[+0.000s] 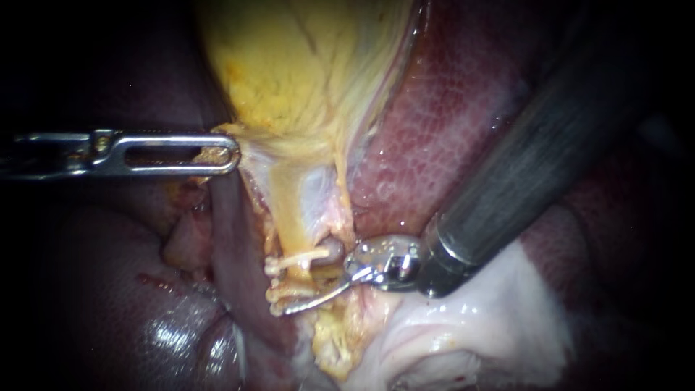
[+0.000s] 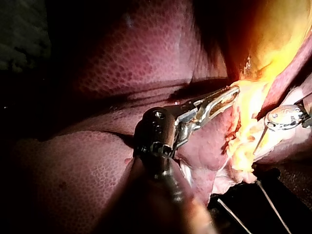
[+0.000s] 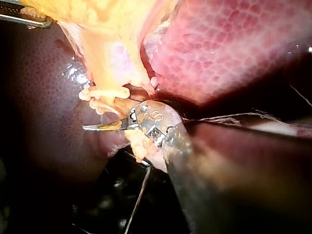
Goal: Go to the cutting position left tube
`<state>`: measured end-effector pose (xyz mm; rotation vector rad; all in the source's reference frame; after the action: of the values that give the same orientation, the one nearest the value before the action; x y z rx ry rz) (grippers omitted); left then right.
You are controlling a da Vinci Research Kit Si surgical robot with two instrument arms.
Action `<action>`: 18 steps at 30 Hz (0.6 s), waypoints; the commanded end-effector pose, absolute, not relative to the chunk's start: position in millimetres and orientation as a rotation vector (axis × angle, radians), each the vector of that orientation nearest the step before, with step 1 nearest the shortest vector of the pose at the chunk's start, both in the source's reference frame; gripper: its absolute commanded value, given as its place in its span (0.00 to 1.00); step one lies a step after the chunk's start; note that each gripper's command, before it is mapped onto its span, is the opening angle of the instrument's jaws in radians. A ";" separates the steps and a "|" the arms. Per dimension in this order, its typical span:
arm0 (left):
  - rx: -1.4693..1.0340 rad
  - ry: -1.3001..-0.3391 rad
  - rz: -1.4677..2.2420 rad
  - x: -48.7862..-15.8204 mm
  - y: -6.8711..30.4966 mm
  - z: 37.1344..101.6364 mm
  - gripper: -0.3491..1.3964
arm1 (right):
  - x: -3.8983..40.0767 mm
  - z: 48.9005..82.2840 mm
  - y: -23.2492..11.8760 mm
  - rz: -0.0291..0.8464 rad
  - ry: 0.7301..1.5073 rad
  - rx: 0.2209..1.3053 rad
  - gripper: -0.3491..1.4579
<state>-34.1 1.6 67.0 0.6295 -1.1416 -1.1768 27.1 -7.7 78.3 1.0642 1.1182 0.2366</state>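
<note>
The yellow gallbladder hangs down the middle and narrows to a thin tube. Two white clips cross the tube, one below the other; the right wrist view shows them as clips. My left instrument comes in level from the left, its slotted jaws shut on the gallbladder's left edge, also seen in its own wrist view. My right instrument reaches in from the upper right. Its thin curved blades stand open at the tube between the clips, with the lower blade under the tube.
Dark red liver lies right of the gallbladder and under the right shaft. Another lobe of liver fills the lower left. Pale white tissue sits below the right instrument's wrist. Thin threads hang below the tissue.
</note>
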 end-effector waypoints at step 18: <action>0.628 -1.141 -1.178 -34.2 1.6 67.0 0.00 | 30.0 79.4 -7.7 0.249 1.141 1.098 0.94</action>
<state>-34.2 1.6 67.0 0.6281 -1.1414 -1.1778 30.0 -7.7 79.4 1.0955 1.1420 0.2501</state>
